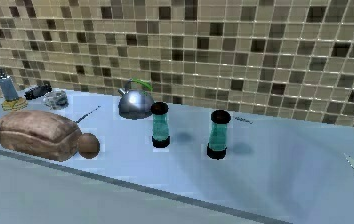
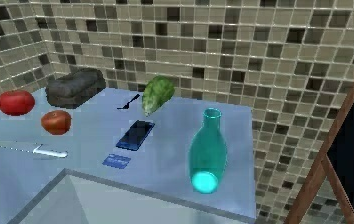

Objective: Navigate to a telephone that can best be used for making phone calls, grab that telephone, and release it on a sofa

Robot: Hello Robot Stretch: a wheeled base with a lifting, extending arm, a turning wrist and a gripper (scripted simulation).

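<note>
How the gripper's jaws are standing cannot be told here, nor where they are sitting relative to the telephone. In the arm side view, a flat dark slab that is reading as the telephone (image 2: 136, 134) is lying on the pale counter (image 2: 235, 130), near its middle. A small blue card (image 2: 116, 160) is lying just beside its near end, a lettuce (image 2: 158, 94) is sitting farther off, and a teal bottle (image 2: 207, 152) is standing to its right, apart from it. By judgement, the navigating is looking close to done, since the robot is standing alongside the counter. The grabbing is not yet done; carrying to a sofa and releasing there are waiting.
</note>
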